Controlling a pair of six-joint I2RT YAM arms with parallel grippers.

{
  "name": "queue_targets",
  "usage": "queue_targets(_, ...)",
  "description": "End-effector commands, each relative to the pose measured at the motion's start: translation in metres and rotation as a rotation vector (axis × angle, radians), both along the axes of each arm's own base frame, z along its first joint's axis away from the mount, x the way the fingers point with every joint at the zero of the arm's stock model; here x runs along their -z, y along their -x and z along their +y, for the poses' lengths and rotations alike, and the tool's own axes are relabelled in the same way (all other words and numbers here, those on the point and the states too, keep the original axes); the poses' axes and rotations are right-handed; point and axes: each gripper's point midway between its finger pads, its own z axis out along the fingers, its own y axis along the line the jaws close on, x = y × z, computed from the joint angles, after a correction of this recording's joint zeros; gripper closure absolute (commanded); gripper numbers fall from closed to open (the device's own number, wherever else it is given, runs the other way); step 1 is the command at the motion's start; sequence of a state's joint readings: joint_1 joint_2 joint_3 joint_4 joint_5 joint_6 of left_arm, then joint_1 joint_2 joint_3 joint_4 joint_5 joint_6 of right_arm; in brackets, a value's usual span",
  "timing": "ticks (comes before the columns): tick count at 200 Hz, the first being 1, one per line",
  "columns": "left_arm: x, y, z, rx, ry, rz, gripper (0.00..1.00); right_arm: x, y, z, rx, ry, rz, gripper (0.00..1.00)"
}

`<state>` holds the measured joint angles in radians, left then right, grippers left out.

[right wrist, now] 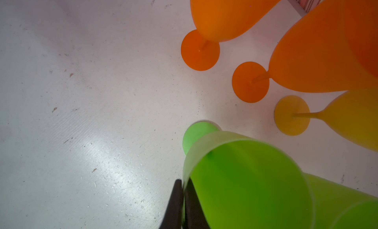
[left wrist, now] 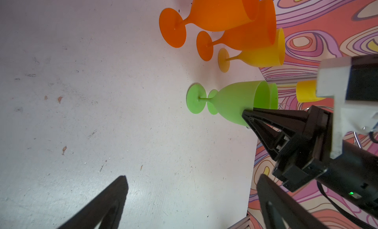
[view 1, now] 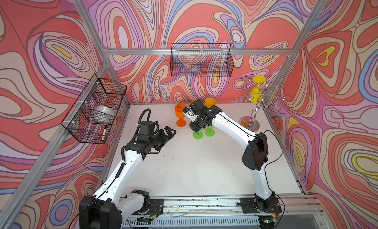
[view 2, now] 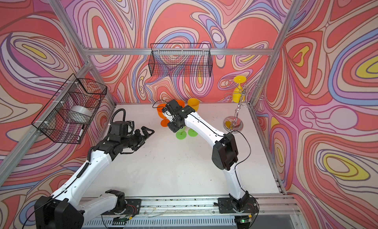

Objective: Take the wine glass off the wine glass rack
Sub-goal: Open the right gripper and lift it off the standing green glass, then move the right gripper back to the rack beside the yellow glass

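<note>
Now the right hand (right wrist: 184, 182) pinches the rim of an upright, frosted lime-green wine glass (right wrist: 245, 176); the left hand (left wrist: 192, 176) gapes wide; a yellow glass (view 1: 256, 91) hangs inverted on the wine glass rack (view 1: 254, 112).

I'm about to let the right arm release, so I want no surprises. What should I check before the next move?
1. Hold of the right gripper: ok, jaws shut on the rim of the green glass.
2. Green glass foot on the table: ok, it looks set down flat.
3. Gap to the second green glass: cannot tell, the bowls overlap or are hidden in every view.
4. State of the left gripper: ok, open, empty, apart from the glasses.
5. Emptying of the wine glass rack: not ok, a yellow glass hangs upside down on it.
</note>
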<state>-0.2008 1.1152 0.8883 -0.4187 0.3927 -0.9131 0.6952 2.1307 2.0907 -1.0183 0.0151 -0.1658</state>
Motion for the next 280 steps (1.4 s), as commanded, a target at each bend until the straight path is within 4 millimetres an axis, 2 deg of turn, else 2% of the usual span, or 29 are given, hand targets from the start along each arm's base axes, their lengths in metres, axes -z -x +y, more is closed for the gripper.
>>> queue_targets(1,-0.023,-0.009,0.001,-0.005,0.011,-0.065,0.01,-0.004,-0.002,-0.001,-0.01,0.013,-0.017,0.89)
queue_targets(34,-0.047,-0.012,0.009,-0.01,-0.033,-0.125,0.0,-0.025,-0.001,-0.001,-0.022,-0.018,-0.055,0.65)
queue_targets(56,-0.071,-0.014,0.021,-0.026,-0.102,-0.194,0.0,-0.052,0.002,0.0,-0.026,-0.07,-0.094,0.56)
queue_targets(68,-0.084,-0.014,0.027,-0.037,-0.14,-0.236,0.0,-0.074,0.006,0.0,-0.03,-0.114,-0.123,0.54)
queue_targets(92,-0.11,-0.013,0.038,-0.054,-0.213,-0.325,0.0,-0.131,0.024,-0.001,-0.046,-0.256,-0.209,0.51)
queue_targets(102,-0.119,-0.012,0.04,-0.052,-0.237,-0.364,0.0,-0.16,0.034,-0.006,-0.047,-0.323,-0.264,0.49)
queue_targets(105,-0.122,-0.012,0.041,-0.05,-0.244,-0.375,0.0,-0.176,0.038,-0.01,-0.044,-0.356,-0.297,0.49)
queue_targets(112,-0.127,-0.012,0.042,-0.049,-0.257,-0.399,0.0,-0.198,0.044,-0.015,-0.034,-0.409,-0.346,0.47)
queue_targets(122,-0.134,-0.012,0.043,-0.043,-0.277,-0.436,0.0,-0.229,0.049,-0.028,0.007,-0.468,-0.431,0.45)
queue_targets(137,-0.147,-0.013,0.038,-0.005,-0.293,-0.505,0.0,-0.272,0.051,-0.054,0.088,-0.572,-0.533,0.43)
queue_targets(149,-0.162,-0.014,0.03,0.043,-0.287,-0.58,0.0,-0.298,0.043,-0.082,0.181,-0.663,-0.577,0.42)
queue_targets(167,-0.183,-0.015,0.012,0.124,-0.336,-0.692,0.0,-0.316,0.016,-0.138,0.382,-0.758,-0.589,0.43)
queue_targets(193,-0.205,-0.008,-0.033,0.305,-0.482,-0.845,0.0,-0.317,-0.021,-0.22,0.661,-0.854,-0.561,0.41)
queue_targets(211,-0.206,0.0,-0.069,0.462,-0.54,-0.918,0.0,-0.315,-0.036,-0.273,0.831,-0.938,-0.555,0.4)
queue_targets(236,-0.181,0.009,-0.103,0.644,-0.55,-0.938,0.0,-0.3,-0.052,-0.349,1.023,-1.126,-0.48,0.42)
queue_targets(249,-0.165,0.015,-0.114,0.712,-0.557,-0.938,0.0,-0.289,-0.06,-0.38,1.098,-1.209,-0.434,0.43)
queue_targets(262,-0.152,0.024,-0.122,0.776,-0.583,-0.948,0.0,-0.279,-0.068,-0.404,1.147,-1.276,-0.394,0.45)
queue_targets(280,-0.136,0.029,-0.128,0.815,-0.602,-0.934,0.0,-0.276,-0.076,-0.421,1.168,-1.331,-0.379,0.46)
